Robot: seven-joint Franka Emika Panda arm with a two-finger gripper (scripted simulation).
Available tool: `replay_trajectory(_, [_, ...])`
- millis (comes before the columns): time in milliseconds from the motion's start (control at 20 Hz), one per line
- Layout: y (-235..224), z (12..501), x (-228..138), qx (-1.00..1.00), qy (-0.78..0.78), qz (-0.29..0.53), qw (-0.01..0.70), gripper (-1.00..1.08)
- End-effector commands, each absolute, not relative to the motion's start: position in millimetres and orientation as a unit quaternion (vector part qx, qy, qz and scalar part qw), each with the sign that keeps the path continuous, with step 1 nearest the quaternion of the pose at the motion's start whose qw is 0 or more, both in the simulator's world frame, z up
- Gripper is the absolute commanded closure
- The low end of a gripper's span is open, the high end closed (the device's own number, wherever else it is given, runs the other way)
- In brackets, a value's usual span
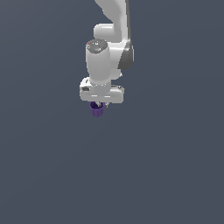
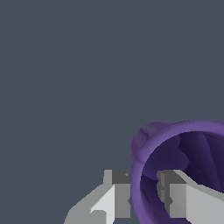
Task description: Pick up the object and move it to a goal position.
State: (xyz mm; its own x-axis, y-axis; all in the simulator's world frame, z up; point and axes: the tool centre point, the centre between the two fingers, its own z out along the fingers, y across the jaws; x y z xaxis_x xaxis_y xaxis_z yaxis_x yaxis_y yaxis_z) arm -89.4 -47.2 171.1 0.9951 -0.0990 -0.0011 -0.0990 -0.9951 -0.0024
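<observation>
The arm's fingers [image 2: 144,199] are pinching the purple cup's [image 1: 96,109] rim, one finger inside the hollow and one outside. The cup's hanging right under the white hand, at 6 o'clock from it, against plain gray.

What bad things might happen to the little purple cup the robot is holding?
1. The white robot hand pinches only one side wall of the small dark purple hollow cup, one finger outside and one inside, so the cup might twist or slip out.
2. In the exterior view the cup hangs below the hand, partly hidden, so a tilt could go unnoticed.
</observation>
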Motion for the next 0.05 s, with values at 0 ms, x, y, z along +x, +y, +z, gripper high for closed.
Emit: replay_trajectory(0, [-47.5,173.3,-90.6,-0.999,0.049,0.000,0.001,1.08])
